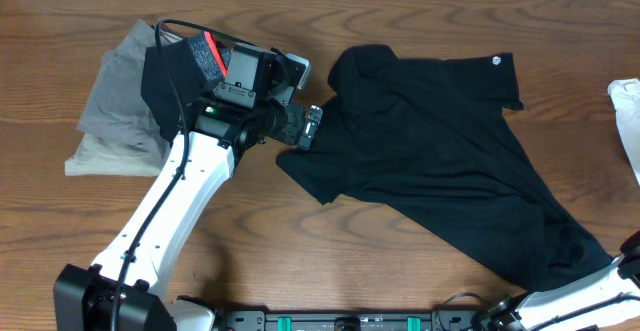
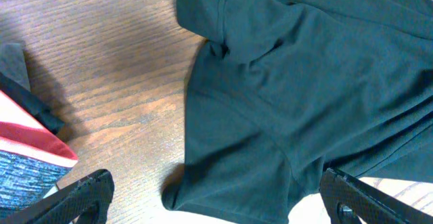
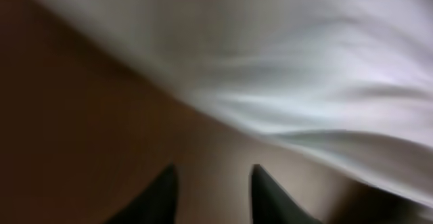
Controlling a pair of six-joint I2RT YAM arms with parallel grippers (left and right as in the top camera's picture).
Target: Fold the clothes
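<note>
Left gripper [image 2: 220, 198] gapes wide at the black T-shirt's [image 1: 440, 161] left edge on the desk [image 1: 400, 11]; we see right gripper [image 3: 211, 197] narrowly parted, empty.

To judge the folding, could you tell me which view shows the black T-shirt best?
The overhead view: nearly the whole black T-shirt shows, both sleeves included. The left wrist view shows only part of the T-shirt; the blurred right wrist view shows white cloth, no T-shirt.

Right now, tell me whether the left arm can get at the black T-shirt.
Probably yes: the left gripper hangs open right over the edge of the T-shirt, with nothing lying between them.
</note>
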